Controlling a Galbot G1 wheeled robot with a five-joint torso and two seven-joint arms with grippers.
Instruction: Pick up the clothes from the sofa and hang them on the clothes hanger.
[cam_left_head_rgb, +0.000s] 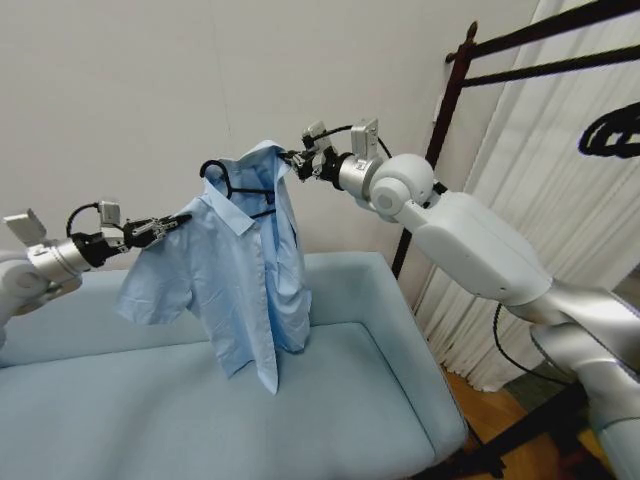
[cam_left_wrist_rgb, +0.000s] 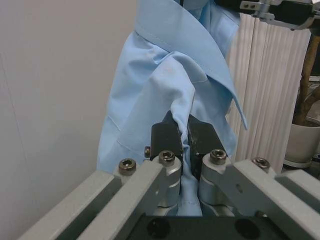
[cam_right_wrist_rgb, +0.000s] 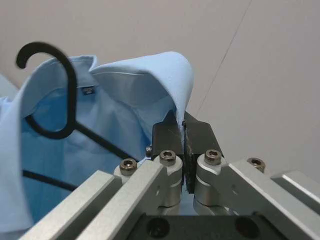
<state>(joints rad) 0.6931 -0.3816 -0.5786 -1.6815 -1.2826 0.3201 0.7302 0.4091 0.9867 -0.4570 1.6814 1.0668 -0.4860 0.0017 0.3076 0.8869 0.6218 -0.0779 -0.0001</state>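
1. The pale blue sofa (cam_left_head_rgb: 200, 400) has a smooth, padded seat. No part of the shirt touches it, so the pick-up looks done.
2. The dark clothes rack (cam_left_head_rgb: 440, 110) is made of slim poles topped with a turned finial. It stands behind the right arm, beside a pleated white curtain (cam_left_head_rgb: 560, 200). No garment hangs on it, so the hanging step appears to be what is left.
3. The light blue shirt (cam_left_head_rgb: 245, 260) is thin woven cloth with a firm collar and short sleeves. It hangs in the air above the sofa, stretched between the two arms.
4. A thin black hanger (cam_right_wrist_rgb: 73, 90) with a curved hook sits inside the collar, its hook poking out above.
5. The right claw (cam_left_head_rgb: 295, 160) is pinched tight on the collar edge, its dark pads meeting on the fabric.
6. The left claw (cam_left_head_rgb: 170, 226) is clamped narrow on a fold of cloth near the shoulder.
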